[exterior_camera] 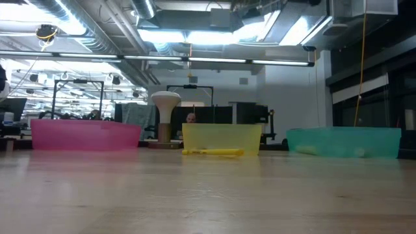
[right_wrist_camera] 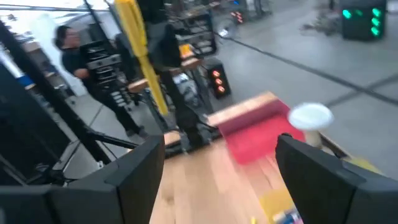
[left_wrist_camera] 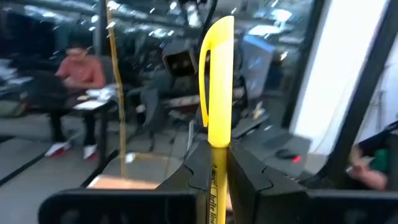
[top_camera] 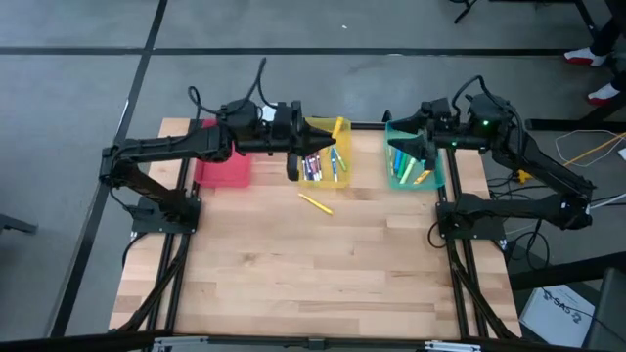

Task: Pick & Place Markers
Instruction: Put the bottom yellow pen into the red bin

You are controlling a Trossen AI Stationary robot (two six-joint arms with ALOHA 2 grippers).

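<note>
The yellow marker stands upright, pinched by its lower barrel in the left gripper over the yellow tray at the desk's far edge. Light, stiff and slick, it suits a mid-barrel grip. The right gripper hangs spread above the teal tray.

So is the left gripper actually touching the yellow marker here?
Touching. The left wrist view shows the left gripper shut on the yellow marker, both fingers pressed against its barrel with no gap, the capped end standing up above them.
</note>
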